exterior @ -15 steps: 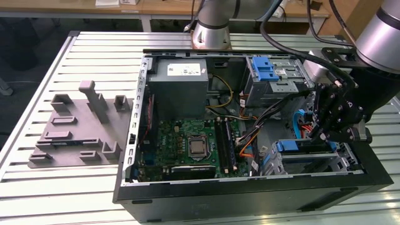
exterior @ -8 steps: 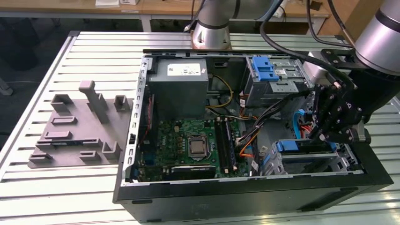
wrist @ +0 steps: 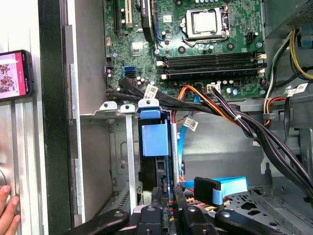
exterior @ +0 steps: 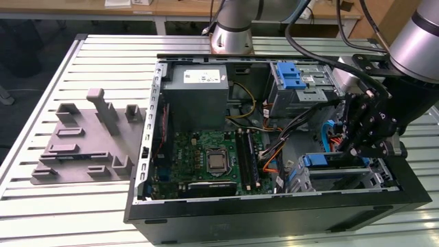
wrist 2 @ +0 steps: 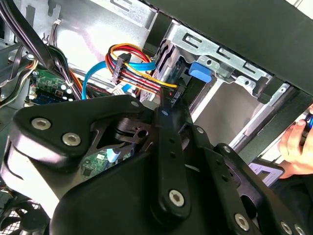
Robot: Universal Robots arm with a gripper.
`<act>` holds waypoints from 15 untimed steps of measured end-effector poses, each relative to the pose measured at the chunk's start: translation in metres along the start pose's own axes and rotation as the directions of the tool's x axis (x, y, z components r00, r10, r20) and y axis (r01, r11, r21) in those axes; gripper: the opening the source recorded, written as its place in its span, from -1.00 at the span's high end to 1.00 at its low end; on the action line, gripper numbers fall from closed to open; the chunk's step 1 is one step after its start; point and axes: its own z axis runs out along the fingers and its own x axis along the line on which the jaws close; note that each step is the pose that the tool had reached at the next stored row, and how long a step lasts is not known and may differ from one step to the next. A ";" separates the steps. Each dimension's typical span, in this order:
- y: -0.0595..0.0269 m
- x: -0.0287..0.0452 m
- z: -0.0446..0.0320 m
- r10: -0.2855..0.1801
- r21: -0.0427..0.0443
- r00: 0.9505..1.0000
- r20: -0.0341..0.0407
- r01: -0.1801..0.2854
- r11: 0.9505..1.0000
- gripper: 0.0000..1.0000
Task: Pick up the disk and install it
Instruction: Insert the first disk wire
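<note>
Fingers [wrist: 168,203] pinch the disk's rear edge, gripper [exterior: 361,149] down in the case [exterior: 274,206] w/ disk [wrist: 155,161] edge-on in the drive cage [wrist: 122,147].
Judgement: keep disk square to cage rails, push straight and slow, clear of cables [wrist: 234,120]; a hand [wrist: 7,213] rests near the case.

Disk on edge in the drive bay, at the claw's tips

The disk [wrist: 155,147] stands on edge in a slot of the metal drive cage [wrist: 115,161], directly ahead of the claw [wrist: 166,208]; in the first wrist view its blue plastic frame shows as a tab and a flat blue face, with a dark narrow edge running back toward the claw; the claw's fingers [wrist: 157,198] sit either side of that edge; in the exterior view the blue frame [exterior: 328,160] shows just below the claw [exterior: 357,152], low in the cage.
</note>
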 end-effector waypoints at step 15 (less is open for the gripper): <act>0.0002 0.0006 -0.0115 0.000 0.000 1.000 0.000 0.000 1.000 0.79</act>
